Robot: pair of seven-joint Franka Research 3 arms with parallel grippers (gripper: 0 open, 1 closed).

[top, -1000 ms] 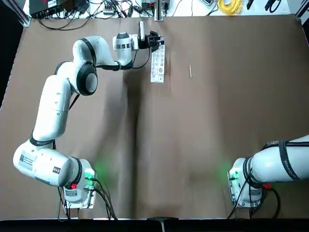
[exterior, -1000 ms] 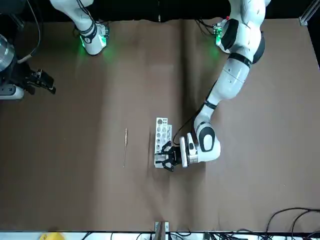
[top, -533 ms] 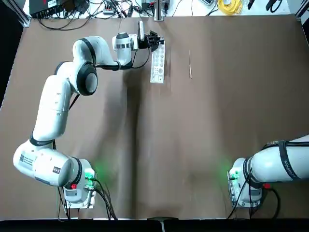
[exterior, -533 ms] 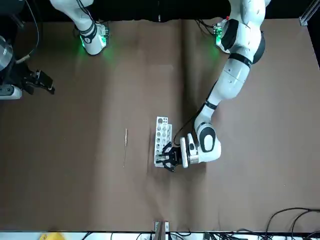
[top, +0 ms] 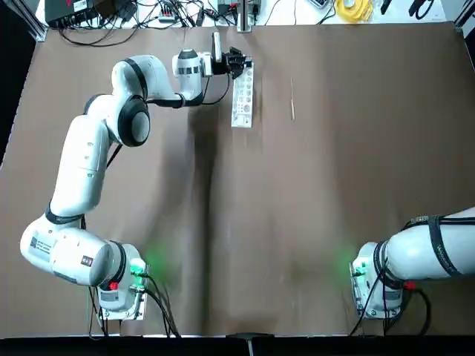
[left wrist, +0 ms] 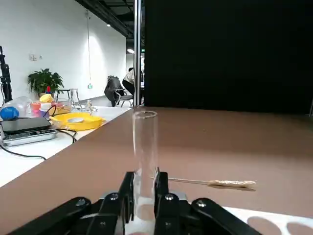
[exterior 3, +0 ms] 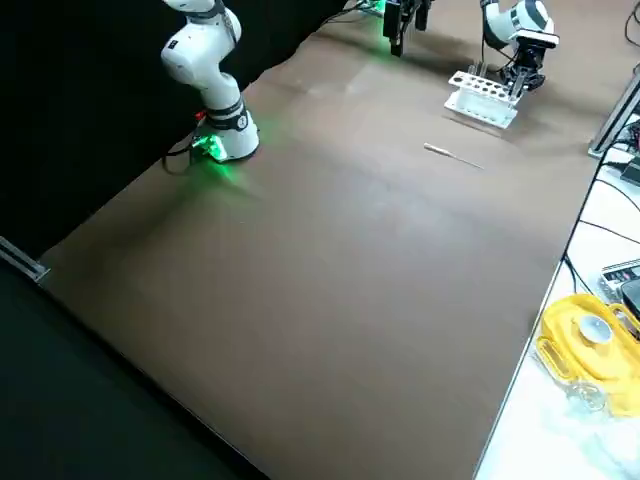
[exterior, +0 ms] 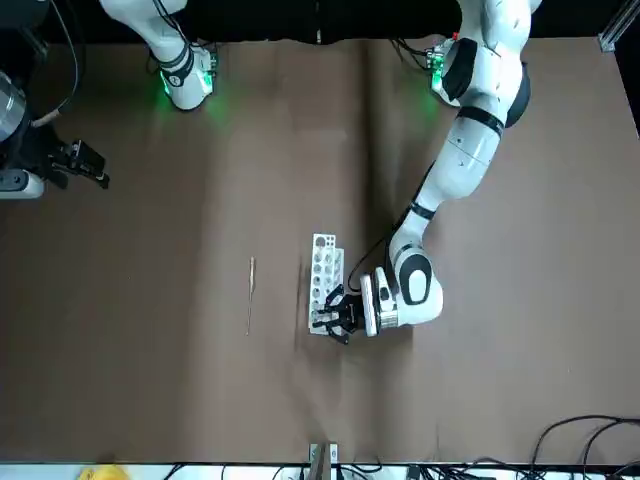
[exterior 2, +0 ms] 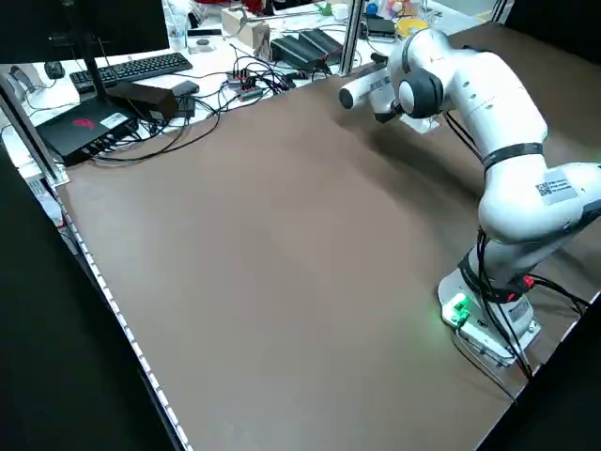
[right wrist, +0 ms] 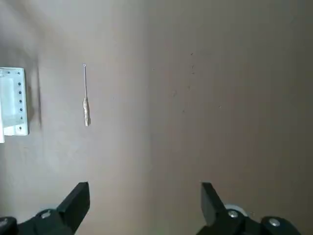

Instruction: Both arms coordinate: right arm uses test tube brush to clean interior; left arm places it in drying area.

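1. The left gripper (left wrist: 145, 178) is at the far end of the white rack (top: 243, 100), on the far part of the table (top: 334, 163); its two fingers are closed around a clear test tube (left wrist: 145, 154), one finger on each side
2. The test tube is upright in the left wrist view, with its open rim at the top; I cannot tell if its lower end sits in a hole of the rack
3. The rack lies on the table with its rows of round holes facing up, and its long side runs away from the robot
4. The test tube brush (right wrist: 86, 103) lies flat on the table, near the rack but apart from it, on the side of the right arm (top: 438, 248); its thicker tan end points towards the robot, and its thin stick points away
5. The right gripper (right wrist: 145, 191) is over the table on its own side, well apart from the brush; its fingers are released and wide apart, with nothing between them
6. Beyond the table, a yellow tray (exterior 3: 590, 350) is on a white surface
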